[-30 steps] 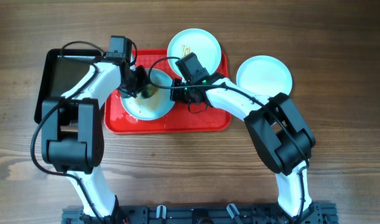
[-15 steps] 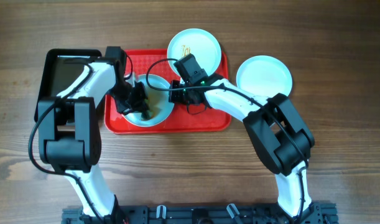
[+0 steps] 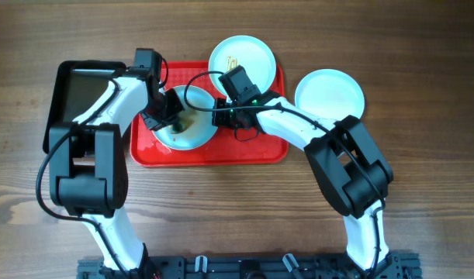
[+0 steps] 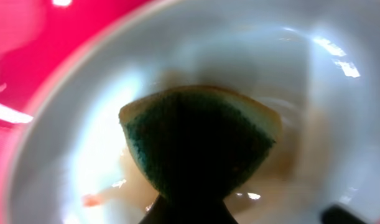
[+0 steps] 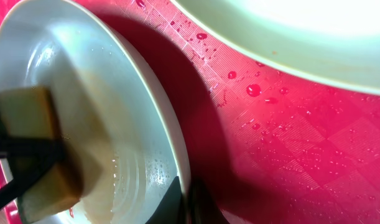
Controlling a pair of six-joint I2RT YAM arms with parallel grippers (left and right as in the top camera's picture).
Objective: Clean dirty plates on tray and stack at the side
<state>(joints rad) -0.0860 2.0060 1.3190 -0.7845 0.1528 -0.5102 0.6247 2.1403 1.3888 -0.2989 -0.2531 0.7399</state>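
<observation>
A pale plate point(image 3: 188, 136) with brown sauce smears lies on the left of the red tray point(image 3: 252, 152). My left gripper point(image 3: 176, 118) is shut on a green and yellow sponge point(image 4: 199, 140) and presses it into this plate point(image 4: 329, 93). My right gripper point(image 3: 219, 112) is shut on the plate's right rim point(image 5: 171, 143). Its fingers point(image 5: 190, 200) pinch the edge, and the sponge point(image 5: 46, 149) shows at the left of the right wrist view. A second plate point(image 3: 242, 58) with a sauce streak sits at the tray's far edge. A third, clean-looking plate point(image 3: 330, 93) lies on the table to the right of the tray.
A black pan point(image 3: 77, 93) lies left of the tray, under my left arm. Water drops dot the tray surface point(image 5: 289, 143) between the two plates. Bare wooden table point(image 3: 423, 194) surrounds the tray.
The left gripper with the sponge swept down across the plate, then back up toward its far side. The right gripper has kept its hold on the rim.
</observation>
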